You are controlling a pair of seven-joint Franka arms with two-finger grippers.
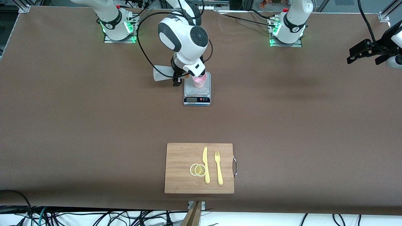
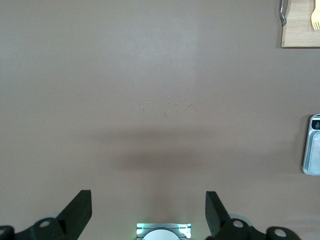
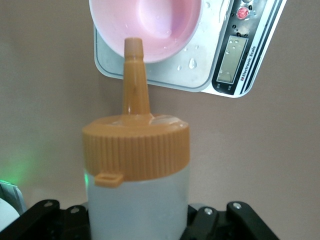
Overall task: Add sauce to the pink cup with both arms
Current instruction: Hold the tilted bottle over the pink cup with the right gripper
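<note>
The pink cup (image 1: 200, 81) (image 3: 150, 20) stands on a silver scale (image 1: 197, 95) (image 3: 235, 55). My right gripper (image 1: 176, 77) (image 3: 137, 220) hangs beside the scale, shut on the sauce bottle (image 1: 163, 74) (image 3: 137, 200). The bottle is translucent whitish with an orange cap and is tipped on its side. Its orange nozzle (image 3: 135, 75) points at the cup, with the tip over the cup's rim. My left gripper (image 1: 355, 56) (image 2: 147, 210) waits in the air over the left arm's end of the table, open and empty, fingers (image 2: 80, 207) wide apart.
A wooden cutting board (image 1: 182, 157) (image 2: 300, 25) lies nearer to the front camera than the scale. It carries a yellow knife (image 1: 205, 164), a yellow fork (image 1: 218, 168) and two lemon slices (image 1: 198, 169). Brown tabletop surrounds both.
</note>
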